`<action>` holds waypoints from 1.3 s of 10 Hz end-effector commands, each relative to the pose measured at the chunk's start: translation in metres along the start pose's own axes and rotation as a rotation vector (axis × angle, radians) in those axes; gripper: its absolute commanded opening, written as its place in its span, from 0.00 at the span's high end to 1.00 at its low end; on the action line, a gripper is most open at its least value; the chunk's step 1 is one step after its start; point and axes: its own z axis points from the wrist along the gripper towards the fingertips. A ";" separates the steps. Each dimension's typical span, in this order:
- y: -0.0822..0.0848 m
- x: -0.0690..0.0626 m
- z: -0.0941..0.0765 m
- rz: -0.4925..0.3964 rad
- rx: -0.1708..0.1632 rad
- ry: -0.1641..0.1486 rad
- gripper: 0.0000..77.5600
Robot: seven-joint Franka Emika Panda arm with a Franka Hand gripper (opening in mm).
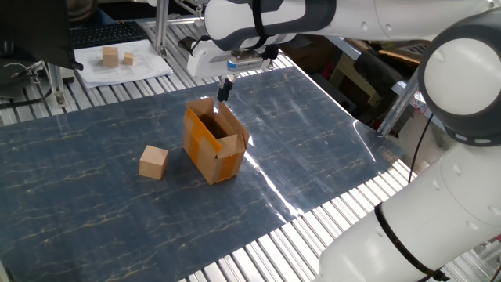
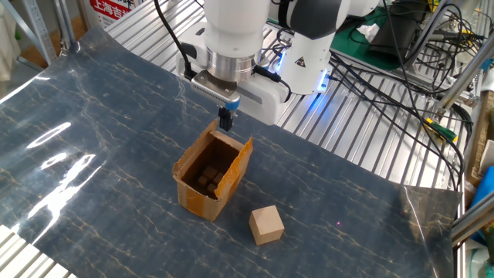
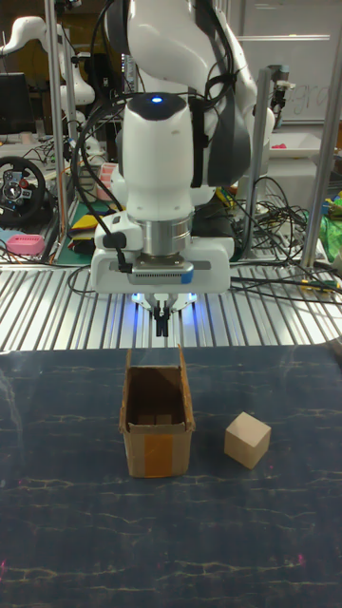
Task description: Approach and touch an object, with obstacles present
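Note:
The light-tan wooden cube rests on the dark blue mat, beside the orange-brown cardboard box. That box stands open with raised flaps and something dark inside. My gripper hangs just behind and above the box's far rim, pointing down, fingers together with nothing between them. It touches nothing, and the box lies between it and the cube.
Two small pale wooden blocks lie on white paper on the slatted table at the back. The mat's edge meets metal slats. Cables and a green board sit behind the robot base.

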 end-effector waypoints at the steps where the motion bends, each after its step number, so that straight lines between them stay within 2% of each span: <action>1: 0.000 0.000 0.000 0.127 -0.122 -0.037 1.00; 2: 0.000 0.000 -0.002 0.124 -0.072 -0.036 1.00; 6: 0.001 -0.001 -0.007 0.128 -0.066 -0.026 1.00; 7: 0.007 -0.001 -0.008 0.149 -0.069 -0.026 1.00; 13: 0.075 0.010 -0.027 0.336 -0.069 -0.012 1.00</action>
